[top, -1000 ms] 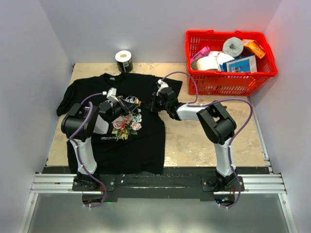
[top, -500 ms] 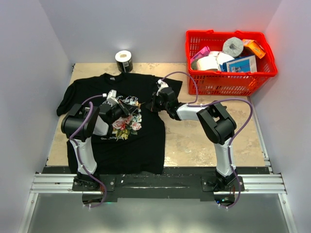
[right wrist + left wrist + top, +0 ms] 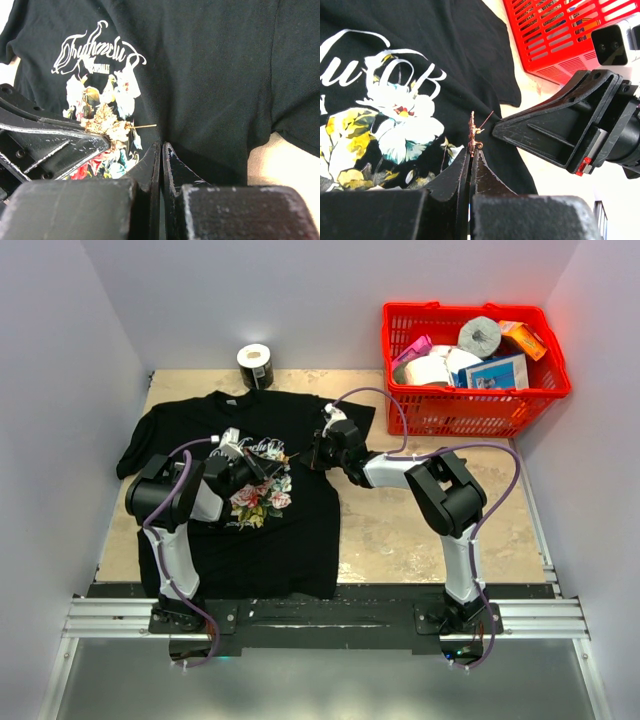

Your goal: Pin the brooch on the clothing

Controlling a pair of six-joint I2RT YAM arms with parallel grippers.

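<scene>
Top view, vs a second ago: left gripper (image 3: 471,156) has shifted slightly toward 6 o'clock. Right gripper (image 3: 161,146) hasn't moved that I can see. The gap between the two tips is about the same. Reads as a re-aim, not a push. No pinning progress yet.

Left jaws are clamped on the brooch (image 3: 472,134), held at the very tips. It hangs just above the T-shirt (image 3: 290,530), off the 1 o'clock edge of the printed roses (image 3: 395,125), between the two grippers.

Right jaws are pressed together, only a hairline slit showing. The tips sit low at the fabric. Can't tell if any cloth is nipped between them.

Orientation:
- Left wrist view: brooch is edge-on, body's long axis running 12 to 6, in line with the fingers.
- The needle (image 3: 145,126) is sprung open and bare along its visible length. It isn't in the cloth.
- Right wrist view: needle lies near level, pointing to 3 o'clock, tip just above the right fingertips.
- Top view: that puts it aimed at 3 o'clock, toward the right gripper.

Likely next need: raise a fold of fabric in the needle's line, then drive it along its axis.
</scene>
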